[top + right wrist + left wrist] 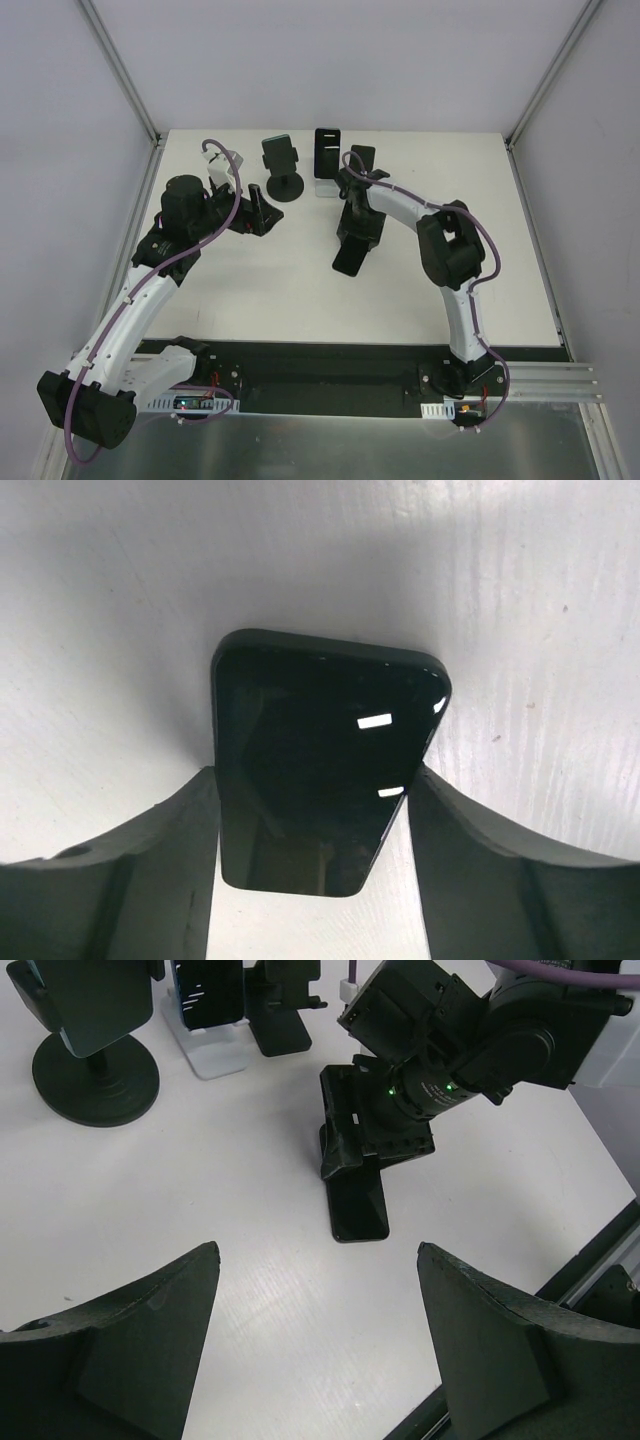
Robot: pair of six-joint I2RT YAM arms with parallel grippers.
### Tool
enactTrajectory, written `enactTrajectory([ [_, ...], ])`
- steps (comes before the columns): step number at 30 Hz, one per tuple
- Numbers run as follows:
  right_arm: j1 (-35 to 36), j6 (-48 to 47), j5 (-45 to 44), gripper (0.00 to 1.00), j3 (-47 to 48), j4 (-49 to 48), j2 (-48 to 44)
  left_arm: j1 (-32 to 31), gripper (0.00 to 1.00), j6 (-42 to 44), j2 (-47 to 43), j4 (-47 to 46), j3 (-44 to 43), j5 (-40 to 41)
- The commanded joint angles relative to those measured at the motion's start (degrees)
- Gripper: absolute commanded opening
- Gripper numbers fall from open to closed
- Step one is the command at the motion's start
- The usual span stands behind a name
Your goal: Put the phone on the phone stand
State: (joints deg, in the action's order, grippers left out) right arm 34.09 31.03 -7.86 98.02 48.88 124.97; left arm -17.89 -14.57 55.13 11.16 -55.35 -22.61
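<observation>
A black phone lies flat on the white table, screen up, a little right of the middle. My right gripper reaches down over it, and both fingers press against its long edges. From the left wrist view the phone sticks out from under the right gripper. A black phone stand with a round base and an empty cradle stands at the back. My left gripper hovers open left of the middle, holding nothing.
A white stand carrying a dark phone-like slab and a small black stand sit at the back, right of the round-base stand. The table's front edge runs just past the arms' bases.
</observation>
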Motion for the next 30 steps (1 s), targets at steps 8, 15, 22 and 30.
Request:
enactTrajectory([
  [8,0.3,-11.4,5.0,0.39,-2.5,-6.0,-2.2,0.7,0.79,-1.0,-0.3,-1.1,0.2,-1.9],
  [15,0.3,-21.1,2.1,0.54,-1.9,-0.2,-1.9,0.7,0.79,-1.3,0.3,-1.3,0.3,-2.9],
  [22,0.4,-16.9,1.1,0.84,-4.0,-0.2,-2.5,0.8,0.79,-1.4,0.9,-1.4,0.3,-3.2],
  [30,0.7,-11.8,0.9,0.55,-4.5,-0.5,-1.9,0.8,0.79,-1.4,1.1,-1.3,0.3,-3.2],
])
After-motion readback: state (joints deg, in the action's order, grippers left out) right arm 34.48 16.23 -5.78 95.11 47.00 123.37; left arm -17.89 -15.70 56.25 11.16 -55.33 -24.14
